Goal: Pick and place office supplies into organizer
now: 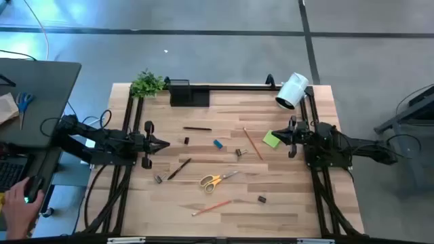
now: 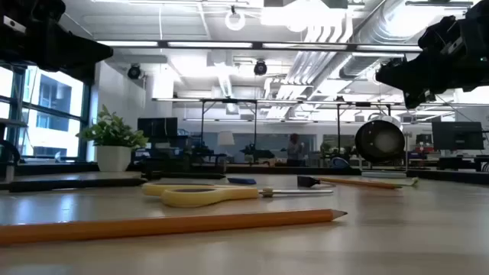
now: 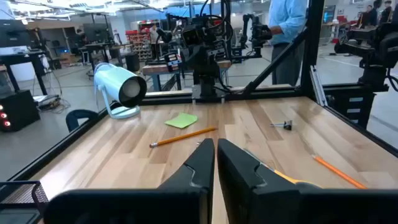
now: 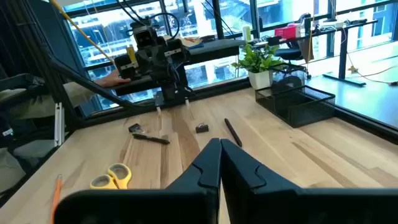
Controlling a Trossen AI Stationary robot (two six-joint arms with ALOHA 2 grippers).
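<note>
The black mesh organizer (image 1: 188,93) stands at the table's far edge, seen also in the right wrist view as the organizer (image 4: 295,102). The supplies lie loose on the wood: yellow-handled scissors (image 1: 217,179), two orange pencils (image 1: 253,144) (image 1: 211,207), two black pens (image 1: 196,128) (image 1: 180,169), a lime-green sticky pad (image 1: 271,139), a small blue block (image 1: 218,144) and several binder clips (image 1: 239,152). My left gripper (image 1: 165,143) (image 3: 216,149) hovers shut at the table's left side. My right gripper (image 1: 277,135) (image 4: 221,149) hovers shut at the right side, by the sticky pad.
A small green plant (image 1: 147,83) stands left of the organizer. A white lamp stands at the far right corner. A black frame (image 1: 129,122) runs round the table. On a side desk left of the table lie blue-handled scissors (image 1: 24,102); a person's hand (image 1: 17,200) shows there.
</note>
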